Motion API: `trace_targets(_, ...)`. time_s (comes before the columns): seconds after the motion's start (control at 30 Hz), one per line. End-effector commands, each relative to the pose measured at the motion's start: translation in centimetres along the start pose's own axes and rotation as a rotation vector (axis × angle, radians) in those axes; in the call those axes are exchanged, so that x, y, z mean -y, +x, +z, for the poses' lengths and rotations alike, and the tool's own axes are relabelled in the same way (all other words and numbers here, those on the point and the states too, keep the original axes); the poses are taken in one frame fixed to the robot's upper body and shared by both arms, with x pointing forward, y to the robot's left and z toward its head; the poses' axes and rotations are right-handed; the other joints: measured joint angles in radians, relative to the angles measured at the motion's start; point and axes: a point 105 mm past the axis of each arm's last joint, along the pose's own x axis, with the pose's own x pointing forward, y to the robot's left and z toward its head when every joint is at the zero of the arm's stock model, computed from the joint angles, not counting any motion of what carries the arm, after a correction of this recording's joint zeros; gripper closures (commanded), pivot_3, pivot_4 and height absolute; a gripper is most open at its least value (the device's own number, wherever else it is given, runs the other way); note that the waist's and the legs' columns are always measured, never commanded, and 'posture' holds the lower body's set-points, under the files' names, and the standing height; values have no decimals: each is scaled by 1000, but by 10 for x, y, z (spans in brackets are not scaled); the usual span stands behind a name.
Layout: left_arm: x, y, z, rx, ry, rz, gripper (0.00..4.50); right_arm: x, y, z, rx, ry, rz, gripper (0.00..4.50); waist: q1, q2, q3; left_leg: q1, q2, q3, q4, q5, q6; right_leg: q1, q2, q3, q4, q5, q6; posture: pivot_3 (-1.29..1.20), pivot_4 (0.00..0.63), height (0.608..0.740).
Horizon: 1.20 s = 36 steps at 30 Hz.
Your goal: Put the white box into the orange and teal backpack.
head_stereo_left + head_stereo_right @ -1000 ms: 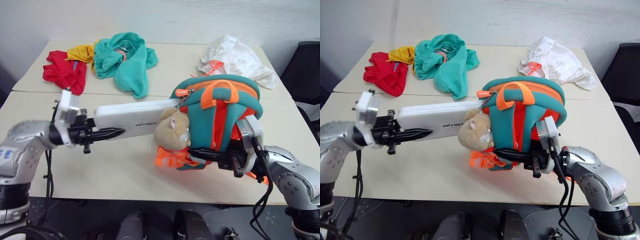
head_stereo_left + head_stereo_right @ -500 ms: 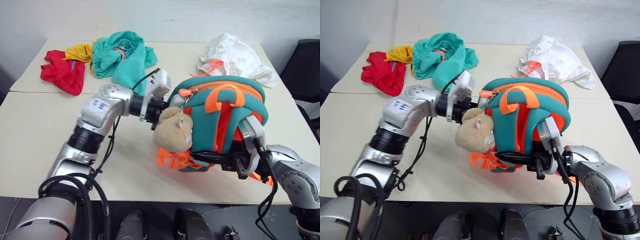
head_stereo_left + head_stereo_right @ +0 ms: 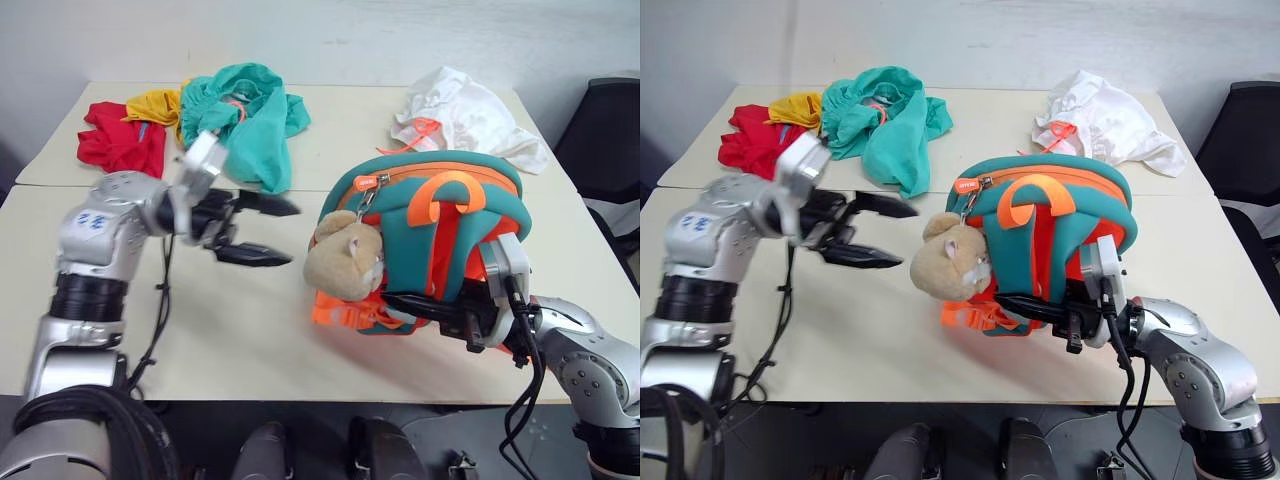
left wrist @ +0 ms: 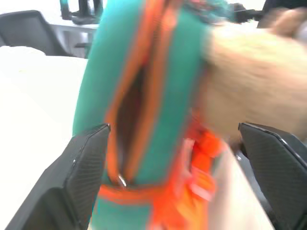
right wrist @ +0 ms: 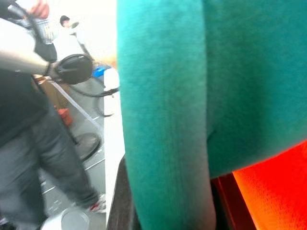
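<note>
Beside the teal-and-orange child's backpack [image 3: 440,240], my left gripper [image 3: 262,230] has sprung wide, empty, white box gone inside; right gripper [image 3: 405,304] stays clamped on the pack.

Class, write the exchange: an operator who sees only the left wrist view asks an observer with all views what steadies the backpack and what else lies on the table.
Operator: What steadies the backpack?
Observer: The right gripper, shut on the orange and teal backpack low on its near side.
Operator: What else lies on the table?
Observer: A white cloth at the far edge of the table, apart from the backpack.
</note>
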Motion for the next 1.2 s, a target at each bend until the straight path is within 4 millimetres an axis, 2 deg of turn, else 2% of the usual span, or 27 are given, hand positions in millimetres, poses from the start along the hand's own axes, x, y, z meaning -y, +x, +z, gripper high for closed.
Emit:
trace_targets(0.03, 16, -14, 2, 20, 36, -47, 27, 3, -3, 4, 6, -38, -25, 4500, 0, 0, 0, 0, 0, 0, 1, 0, 0, 0, 0, 0, 0, 0, 0, 0, 150, 740)
trace_targets(0.1, 26, -6, 10, 81, 60, -72, 27, 7, -3, 4, 6, -38, -41, 4500, 3, 0, 0, -2, 0, -2, 2, 0, 1, 0, -1, -1, 0, 0, 0, 0, 150, 740)
trace_targets(0.23, 33, 26, 24, 202, 105, -46, 27, 8, 1, -2, 1, -32, -41, 4500, 17, 0, 0, -6, -1, -6, 6, -2, 3, 0, -3, -1, -1, 0, 1, 0, 150, 740)
trace_targets(0.4, 49, 52, 18, 231, 58, -72, 27, 7, 4, -4, -8, -25, -33, 4500, 3, 0, 0, -5, 0, -5, 5, -2, 2, 0, -3, 0, -1, 1, 2, 0, 150, 740)
trace_targets(0.5, 47, 64, 10, 220, 51, -29, 27, 9, 3, -4, -11, -29, -40, 4500, 0, 0, 0, -4, 1, -5, 5, -1, 1, 0, -2, 0, 0, 1, 2, 0, 150, 740)
trace_targets(0.57, 36, 71, 15, 283, 103, 46, 27, 8, 3, -2, -7, -32, -38, 4500, 1, 0, 0, -4, 0, -5, 5, -1, 1, 1, -2, 0, 0, 1, 2, 0, 150, 740)
trace_targets(0.67, 39, 81, 13, 307, 106, 39, 669, 7, 5, -1, -1, -32, -33, 4500, 5, 0, 0, -4, -1, -5, 6, -1, 2, 1, -2, 0, 0, 1, 2, 0, 150, 740)
trace_targets(0.73, 42, 83, 8, 289, 104, 31, 1288, 6, 5, -1, 2, -32, -34, 4500, 4, 0, 0, -4, 0, -5, 5, -1, 2, 1, -2, 0, -1, 1, 2, 0, 150, 740)
trace_targets(0.9, 43, 66, 3, 244, 100, 41, 2783, 7, 3, 0, 2, -36, -41, 4500, 0, 0, 0, -4, 1, -5, 5, -1, 2, 1, -2, 0, -1, 1, 2, 0, 150, 740)
trace_targets(0.97, 29, 43, 11, 247, 70, 108, 3242, 9, 2, 1, 7, -41, -50, 4500, 0, 0, 0, -4, 0, -5, 5, -1, 2, 1, -2, 0, -1, 1, 2, 0, 150, 740)
trace_targets(1.03, 13, 21, 20, 246, 83, 195, 3481, 11, 1, 2, 16, -46, -57, 4500, 0, 0, 0, -4, 0, -5, 5, -1, 2, 1, -2, 0, -1, 1, 2, 0, 150, 740)
trace_targets(1.1, -3, 2, 26, 240, 104, 292, 3481, 11, 1, 3, 23, -50, -61, 4500, 0, 0, 0, -4, 0, -5, 5, -1, 1, 1, -1, 0, -1, 1, 1, 0, 150, 740)
trace_targets(1.2, -22, -23, 14, 131, 92, 409, 3481, 11, 1, 5, 36, -54, -71, 4500, -1, 0, 0, -4, 0, -5, 5, -1, 2, 1, 0, 0, 0, 1, 1, 0, 150, 740)
